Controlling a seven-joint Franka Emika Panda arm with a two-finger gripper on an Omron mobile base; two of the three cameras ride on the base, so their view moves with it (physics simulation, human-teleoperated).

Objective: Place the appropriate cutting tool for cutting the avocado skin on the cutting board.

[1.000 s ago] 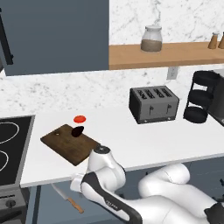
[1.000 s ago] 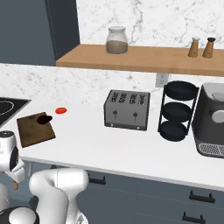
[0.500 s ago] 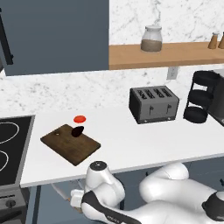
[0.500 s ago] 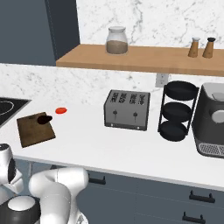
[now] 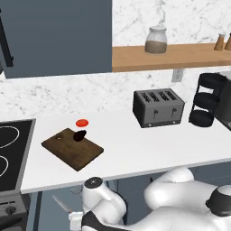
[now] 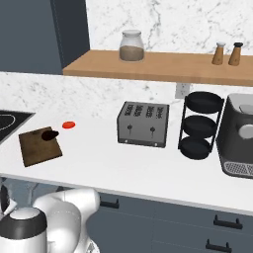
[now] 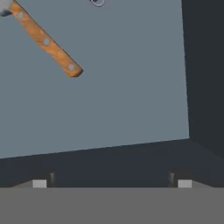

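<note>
The cutting tool lies in an open drawer below the counter. Its orange-brown riveted handle [image 7: 46, 41] crosses the upper left of the hand view on the drawer's grey floor, and its silver blade [image 5: 61, 204] shows under the counter edge in the left base view. My gripper [image 7: 112, 183] hangs above the drawer, open and empty, with the handle off to the upper left of its fingertips [image 7: 39, 183]. On the counter the dark wooden cutting board [image 5: 67, 151] [image 6: 37, 150] carries the small dark avocado [image 5: 80, 135] [image 6: 49, 134] at its far edge.
A flat red disc [image 5: 81, 122] lies just behind the board. A toaster [image 5: 158, 107], a black tiered rack [image 6: 200, 126] and a coffee machine [image 6: 239, 136] stand to the right. A stovetop [image 5: 11, 153] is left of the board. A dark drawer wall [image 7: 205, 74] borders the grey floor.
My arm has sunk lower in front of the counter, toward the open drawer. The gripper stays open. Board and avocado have not moved.
</note>
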